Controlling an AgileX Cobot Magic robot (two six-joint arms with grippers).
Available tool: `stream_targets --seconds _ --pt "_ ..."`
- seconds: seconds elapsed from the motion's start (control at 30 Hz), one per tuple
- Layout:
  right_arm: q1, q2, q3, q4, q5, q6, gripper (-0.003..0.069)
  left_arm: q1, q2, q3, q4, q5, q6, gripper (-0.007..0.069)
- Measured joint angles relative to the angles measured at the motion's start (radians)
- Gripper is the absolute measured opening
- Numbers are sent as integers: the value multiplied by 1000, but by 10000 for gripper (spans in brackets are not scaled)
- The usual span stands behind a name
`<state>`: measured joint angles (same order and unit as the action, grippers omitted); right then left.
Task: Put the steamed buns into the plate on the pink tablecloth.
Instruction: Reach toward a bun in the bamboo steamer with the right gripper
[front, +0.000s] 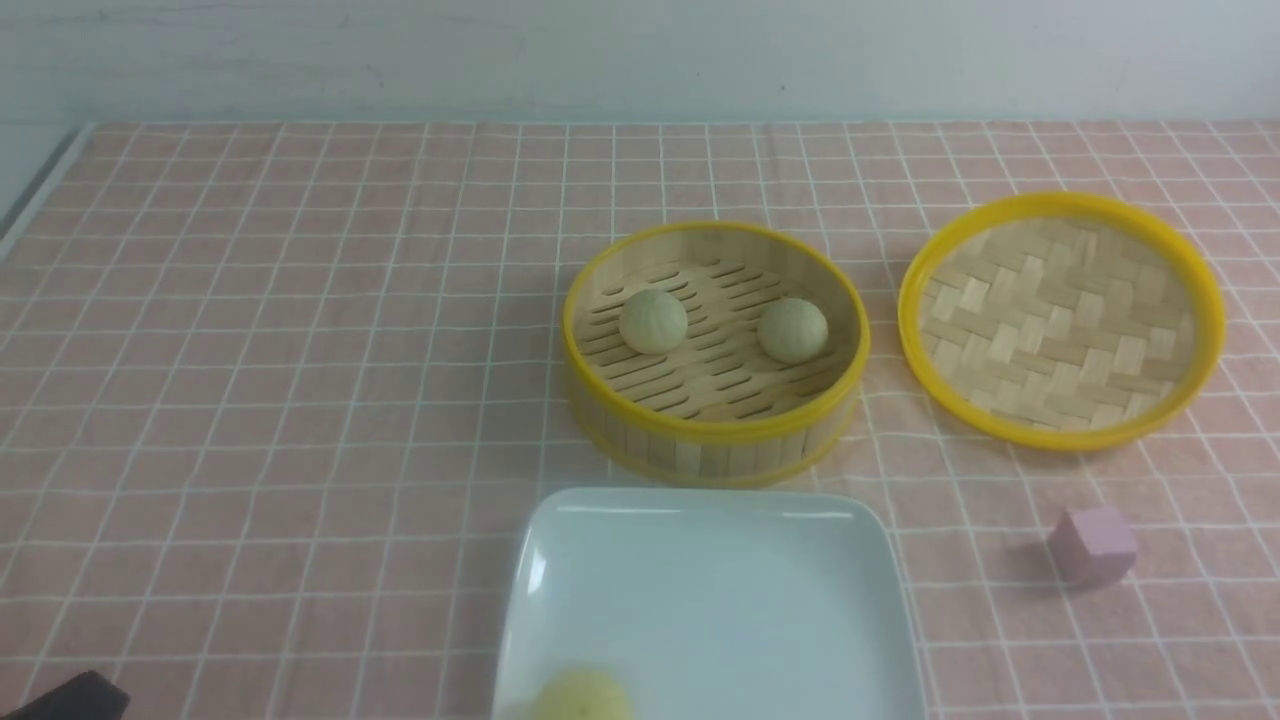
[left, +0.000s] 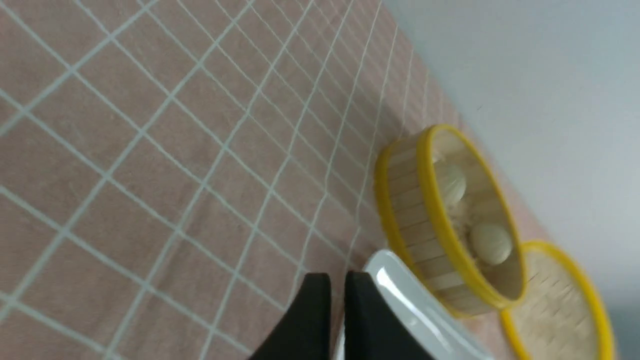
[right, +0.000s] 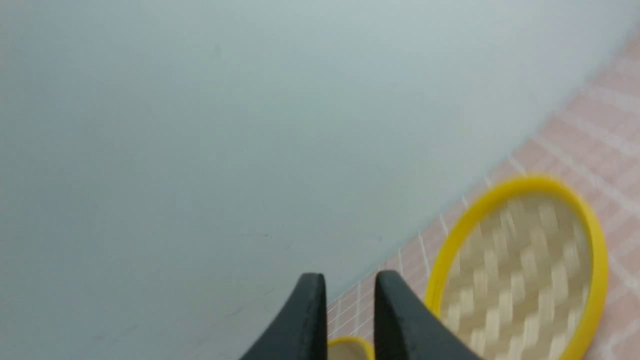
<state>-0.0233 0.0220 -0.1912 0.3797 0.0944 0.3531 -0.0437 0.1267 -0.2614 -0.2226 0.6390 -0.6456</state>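
Two pale steamed buns (front: 653, 320) (front: 793, 330) sit in the slatted bamboo basket (front: 715, 435). A third, blurred bun (front: 583, 697) lies on the white plate (front: 720, 560) at its near edge. The plate rests on the pink tablecloth (front: 250, 400), just in front of the basket. In the left wrist view my left gripper (left: 337, 280) is shut with nothing in it, beside the plate's rim (left: 400, 285); the basket's buns (left: 492, 243) lie beyond. My right gripper (right: 350, 280) is up off the cloth, jaws slightly apart and empty, facing the wall near the woven lid (right: 520, 270).
The yellow-rimmed woven lid (front: 1060, 320) lies right of the basket. A small pink-purple cube (front: 1092, 545) sits near the front right. A dark part of my left arm (front: 70, 697) shows at the bottom left corner. A pale wall runs along the far edge.
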Motion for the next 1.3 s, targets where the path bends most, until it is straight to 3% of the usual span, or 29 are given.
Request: stream_targets --seconds 0.13,0.2,0.23,0.3,0.33,0.43,0.63,0.67,0.73,0.9,0.93,1.07,1.3 --pt "0 184 -188 -118 195 -192 7 0 231 -199 134 257 44 0" --pt "0 233 -217 -139 257 -220 2 0 277 -228 155 298 64 -1" --pt "0 349 -280 -174 418 -263 -1 0 386 -284 200 367 127 -1" --pt "0 443 -315 -183 516 -280 -1 0 446 -307 223 385 168 -1" --pt "0 548 -365 -175 659 -292 -1 0 521 -327 231 391 219 -1" --pt "0 680 -420 -117 775 -323 -1 0 612 -341 223 381 262 -1" --pt "40 913 -469 314 837 -753 32 0 763 -346 111 279 340 0" --pt "82 968 -498 464 837 -910 55 0 779 -346 76 252 364 1" --pt "140 1055 -555 551 831 -999 88 0 797 -346 26 224 393 3" --pt "242 1253 -715 527 757 -998 165 0 806 -346 -34 206 424 6" --pt "271 1355 -807 480 724 -946 210 0 806 -346 -42 205 424 6" --pt "303 1477 -981 386 704 -876 265 0 806 -346 -43 200 412 6" --pt "372 1764 -1334 54 708 -717 313 0 806 -346 -44 174 384 14"
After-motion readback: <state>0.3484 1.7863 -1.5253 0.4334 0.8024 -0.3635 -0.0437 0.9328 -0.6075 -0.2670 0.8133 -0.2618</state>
